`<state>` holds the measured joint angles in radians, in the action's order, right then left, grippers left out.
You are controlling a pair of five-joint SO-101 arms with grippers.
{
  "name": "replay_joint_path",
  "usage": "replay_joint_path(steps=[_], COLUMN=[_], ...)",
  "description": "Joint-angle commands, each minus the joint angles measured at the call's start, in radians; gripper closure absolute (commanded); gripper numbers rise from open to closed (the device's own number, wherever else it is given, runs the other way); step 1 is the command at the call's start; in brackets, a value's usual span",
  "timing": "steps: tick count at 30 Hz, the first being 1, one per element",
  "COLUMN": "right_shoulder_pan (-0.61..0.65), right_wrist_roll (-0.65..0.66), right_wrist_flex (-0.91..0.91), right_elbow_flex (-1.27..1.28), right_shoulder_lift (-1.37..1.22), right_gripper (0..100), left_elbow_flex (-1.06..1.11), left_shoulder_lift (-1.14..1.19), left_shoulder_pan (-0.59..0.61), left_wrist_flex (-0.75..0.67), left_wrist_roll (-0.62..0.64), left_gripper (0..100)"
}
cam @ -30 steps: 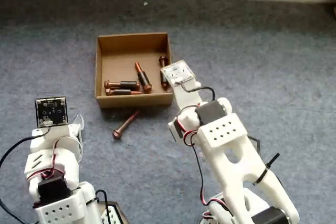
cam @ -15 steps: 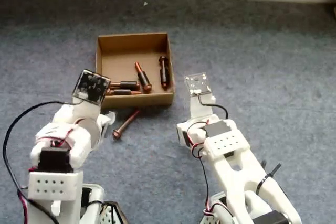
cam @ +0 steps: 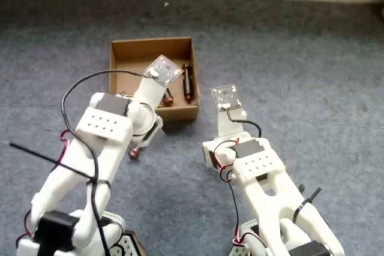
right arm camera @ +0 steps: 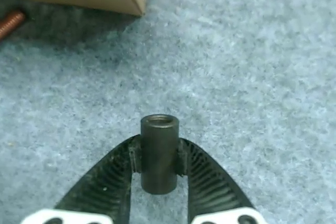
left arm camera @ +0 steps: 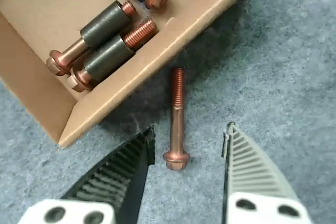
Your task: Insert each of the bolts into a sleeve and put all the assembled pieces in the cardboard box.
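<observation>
Bolt lies loose on the carpet, just outside the box, threaded end toward its wall. Left gripper hangs over it, jaws wide, straddling the bolt head with a gap on each side. I count three assembled pieces inside the box from the left wrist. Right gripper is clamped on a black sleeve, whose open bore sticks out past the fingertips, over carpet. High view: box upper left of centre, right arm lower right of it.
</observation>
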<state>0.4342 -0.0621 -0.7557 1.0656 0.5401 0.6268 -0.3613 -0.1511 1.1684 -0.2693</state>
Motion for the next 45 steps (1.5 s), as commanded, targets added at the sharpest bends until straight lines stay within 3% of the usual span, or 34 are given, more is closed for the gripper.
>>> replay_joint_path(steps=[1, 7, 13, 20, 22, 27, 34, 45], right_shoulder_pan=[-0.012, -0.012, -0.008, -0.008, -0.01, -0.01, -0.01, -0.01], right_wrist_roll=[-0.008, -0.008, -0.008, -0.006, -0.005, -0.003, -0.002, -0.002], right_wrist_flex=[0.015, 0.015, 0.016, 0.016, 0.016, 0.016, 0.016, 0.016], right_elbow_flex=[-0.004, -0.004, 0.018, 0.018, 0.018, 0.018, 0.019, 0.024], right_shoulder_lift=[0.021, 0.021, 0.021, 0.021, 0.021, 0.021, 0.021, 0.021], right_gripper=[99.3, 99.3, 99.3, 99.3, 99.3, 99.3, 99.3, 99.3], left_elbow_flex=[-0.15, -0.252, -0.335, -0.387, -0.387, -0.338, -0.165, -0.013], left_shoulder_lift=[0.2, 0.415, 0.575, 0.702, 0.693, 0.57, 0.223, -0.151], left_shoulder_pan=[-0.012, -0.01, -0.015, -0.015, -0.015, -0.025, -0.024, -0.025], left_wrist_flex=[0.0, 0.0, 0.0, 0.002, 0.005, 0.009, 0.002, 0.006], left_wrist_roll=[-0.008, -0.006, -0.006, -0.003, -0.002, 0.02, 0.118, 0.428], left_gripper=[77, 78, 88, 91, 96, 99, 100, 100])
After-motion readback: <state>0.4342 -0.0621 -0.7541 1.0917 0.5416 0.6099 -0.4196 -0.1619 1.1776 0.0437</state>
